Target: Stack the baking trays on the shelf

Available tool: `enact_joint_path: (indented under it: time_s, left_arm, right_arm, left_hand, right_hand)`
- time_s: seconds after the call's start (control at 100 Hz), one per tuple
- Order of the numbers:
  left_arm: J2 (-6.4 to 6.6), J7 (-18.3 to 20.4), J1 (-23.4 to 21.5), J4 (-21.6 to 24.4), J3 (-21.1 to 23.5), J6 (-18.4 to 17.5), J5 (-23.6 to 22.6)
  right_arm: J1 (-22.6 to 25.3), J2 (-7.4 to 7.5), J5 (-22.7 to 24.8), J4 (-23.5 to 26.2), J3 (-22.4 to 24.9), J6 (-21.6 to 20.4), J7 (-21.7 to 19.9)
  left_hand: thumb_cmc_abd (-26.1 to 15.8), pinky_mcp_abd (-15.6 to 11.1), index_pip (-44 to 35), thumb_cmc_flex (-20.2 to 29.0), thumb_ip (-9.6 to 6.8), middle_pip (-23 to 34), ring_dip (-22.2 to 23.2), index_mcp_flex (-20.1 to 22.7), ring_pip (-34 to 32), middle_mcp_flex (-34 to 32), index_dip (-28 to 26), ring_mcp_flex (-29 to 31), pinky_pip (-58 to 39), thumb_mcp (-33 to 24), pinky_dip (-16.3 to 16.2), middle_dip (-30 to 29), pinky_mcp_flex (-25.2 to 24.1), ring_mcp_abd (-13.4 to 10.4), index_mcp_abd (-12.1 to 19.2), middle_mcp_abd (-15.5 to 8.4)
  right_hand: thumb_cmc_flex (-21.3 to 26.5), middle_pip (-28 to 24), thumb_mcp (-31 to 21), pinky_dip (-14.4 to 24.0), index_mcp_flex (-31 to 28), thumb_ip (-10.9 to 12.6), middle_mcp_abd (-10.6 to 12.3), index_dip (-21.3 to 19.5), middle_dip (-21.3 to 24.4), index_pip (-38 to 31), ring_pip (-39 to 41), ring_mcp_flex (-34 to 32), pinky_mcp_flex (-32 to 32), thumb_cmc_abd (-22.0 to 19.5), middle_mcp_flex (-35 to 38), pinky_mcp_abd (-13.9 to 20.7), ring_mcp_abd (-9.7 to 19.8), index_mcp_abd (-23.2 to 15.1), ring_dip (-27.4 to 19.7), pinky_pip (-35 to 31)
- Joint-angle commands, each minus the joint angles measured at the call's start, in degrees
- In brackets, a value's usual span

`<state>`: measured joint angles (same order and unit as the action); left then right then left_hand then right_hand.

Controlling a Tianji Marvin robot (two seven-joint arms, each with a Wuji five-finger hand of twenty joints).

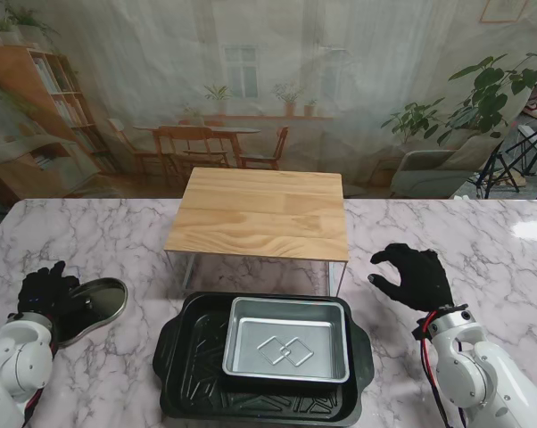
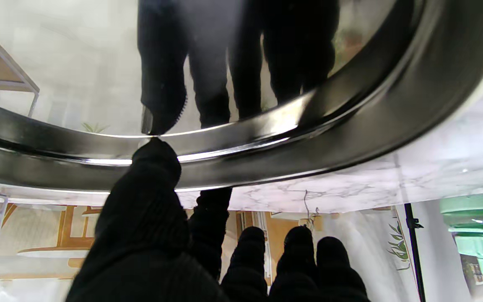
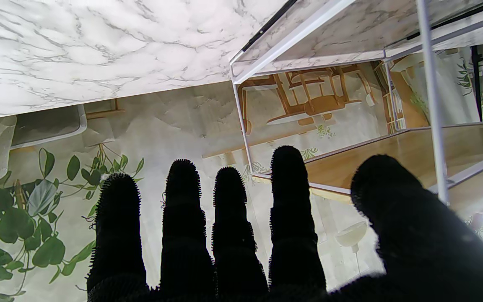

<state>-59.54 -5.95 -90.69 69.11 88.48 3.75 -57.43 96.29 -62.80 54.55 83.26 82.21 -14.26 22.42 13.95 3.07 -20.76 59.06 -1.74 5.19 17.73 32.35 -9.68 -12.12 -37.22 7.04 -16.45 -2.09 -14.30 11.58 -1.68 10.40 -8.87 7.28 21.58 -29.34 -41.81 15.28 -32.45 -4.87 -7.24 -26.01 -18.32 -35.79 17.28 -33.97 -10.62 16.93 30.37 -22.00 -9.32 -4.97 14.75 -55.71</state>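
A wooden-topped shelf (image 1: 264, 212) on thin white legs stands at the table's middle. Nearer to me, a large black baking tray (image 1: 197, 374) lies flat with a smaller silver tray (image 1: 286, 343) sitting inside it. At the left, my left hand (image 1: 44, 290) is shut on the edge of a round shiny pan (image 1: 95, 308), which is tilted off the marble. In the left wrist view the thumb (image 2: 155, 159) presses on the pan's rim (image 2: 308, 138). My right hand (image 1: 416, 276) hovers open to the right of the shelf, holding nothing, its fingers (image 3: 233, 243) spread before the shelf (image 3: 434, 151).
The marble table (image 1: 483, 241) runs wide on both sides of the shelf. A printed backdrop of a room with plants hangs behind it. A tripod (image 1: 518, 160) stands at the far right beyond the table edge.
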Motion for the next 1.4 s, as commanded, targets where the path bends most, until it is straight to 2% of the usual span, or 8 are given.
enact_joint_path:
  time_s: [0.0,0.43,0.58,0.83,0.95,1.05,1.23,1.39]
  left_arm:
    - [-0.21,0.8,0.0,-0.4,-0.4,0.3,-0.2]
    - [-0.07,-0.8,1.0,-2.9,-2.4,2.6,-1.2]
    - [-0.17,-1.0,1.0,-2.9,-2.7,2.8,-0.7]
    - [-0.32,-1.1,0.4,-2.0,-1.9,2.5,-0.4]
    - [-0.33,-1.1,0.5,-1.7,-1.4,1.6,-0.4]
    - [-0.2,-1.1,0.9,-1.8,-1.4,1.5,-1.0]
    - [-0.31,-0.5,1.4,-1.7,-1.0,0.9,0.1]
    - [-0.36,0.9,1.7,-1.0,0.0,0.0,1.2]
  right_arm:
    - [0.0,-0.08,0.2,-0.2,-0.1,0.1,-0.1]
    - [0.2,-0.23,-0.3,-0.1,0.1,0.1,0.2]
    - [0.1,-0.23,-0.4,-0.2,0.0,0.1,0.1]
    - [0.2,-0.32,-1.1,0.0,0.0,0.2,-0.4]
    - [0.2,-0.32,-1.3,0.1,0.0,0.2,-0.7]
    - [0.2,-0.34,-1.5,0.1,0.0,0.2,-1.0]
    - [0.2,-0.43,-2.0,0.2,0.1,0.1,-1.1]
    - [0.3,-0.53,-2.5,0.3,0.1,0.1,-1.1]
  left_hand:
    - [0.7,-1.7,-3.2,3.2,-0.21,1.0,-0.3,1.3,0.4,3.0,-2.4,-3.0,2.3,-0.8,-1.3,-0.8,-0.1,-1.0,1.1,-0.5]
    - [2.5,-1.6,-22.8,12.2,-0.13,4.6,2.8,-2.5,-1.9,-0.2,-13.5,-2.1,-2.0,-4.2,-6.0,3.3,-0.2,-1.0,6.5,0.1]
    - [-0.6,-1.8,-26.7,14.2,0.54,5.5,4.2,-5.7,-3.0,-1.9,-16.2,-0.3,-5.1,-5.5,-7.9,4.8,-0.3,-1.4,6.5,1.1]
    - [-2.5,-0.5,-29.3,14.9,2.0,6.2,7.2,-9.6,-5.4,-8.5,-20.4,5.9,-17.7,-8.5,-18.6,6.1,-0.9,0.8,5.6,3.7]
    - [-2.9,2.3,-31.1,14.9,3.06,7.8,9.3,-13.4,-9.6,-14.2,-22.5,12.8,-28.6,-13.5,-22.3,6.7,4.7,4.1,-0.8,6.6]
    - [-3.3,3.7,-32.3,14.9,3.91,9.3,9.8,-15.3,-11.6,-17.3,-23.1,16.7,-34.1,-15.7,-22.5,6.7,8.6,5.5,-3.7,7.5]
    - [-2.8,5.6,-33.8,14.9,5.04,14.2,9.7,-16.4,-15.2,-23.4,-23.6,25.7,-41.4,-18.4,-20.7,7.6,18.9,7.7,-5.3,8.4]
    - [-2.5,6.6,-35.4,14.9,6.04,18.7,8.9,-17.0,-18.0,-28.5,-24.3,34.3,-45.5,-20.6,-16.7,13.4,26.9,8.3,-4.9,8.3]
  right_hand:
    - [-0.3,-1.1,0.8,0.8,0.9,1.3,0.5,-1.0,-0.4,-0.1,-1.5,1.8,1.0,-2.0,-1.7,1.6,1.2,-1.5,-0.3,1.0]
    - [0.0,-1.2,0.8,0.9,1.2,1.3,0.4,-1.0,-0.5,-0.1,-1.5,1.8,1.0,-2.4,-1.8,1.6,1.2,-1.5,-0.3,1.1]
    - [-0.1,-1.2,0.9,0.9,1.3,1.3,0.6,-1.0,-0.5,-0.1,-1.4,1.7,1.0,-2.4,-1.9,1.6,1.2,-1.4,-0.3,1.1]
    - [-0.3,-1.0,1.1,0.9,1.5,1.3,0.5,-0.9,-0.4,0.1,-1.6,1.7,1.1,-2.0,-1.8,1.3,1.1,-1.4,-0.3,1.3]
    - [-0.4,-0.9,1.2,0.9,1.6,1.3,0.5,-0.9,-0.4,0.1,-1.7,1.7,1.1,-1.8,-1.6,1.2,1.1,-1.3,-0.3,1.3]
    - [-0.4,-0.8,1.3,0.8,1.7,1.3,0.5,-0.8,-0.3,0.2,-1.7,1.6,1.2,-1.7,-1.6,1.2,1.0,-1.3,-0.4,1.4]
    - [-0.5,-0.7,1.3,0.8,1.7,1.3,0.6,-0.8,-0.3,0.3,-1.9,1.5,1.2,-1.7,-1.5,1.1,0.9,-1.3,-0.4,1.5]
    - [-0.5,-0.6,1.4,0.8,1.8,1.3,0.6,-0.8,-0.3,0.3,-1.9,1.5,1.2,-1.8,-1.4,1.0,0.9,-1.1,-0.4,1.5]
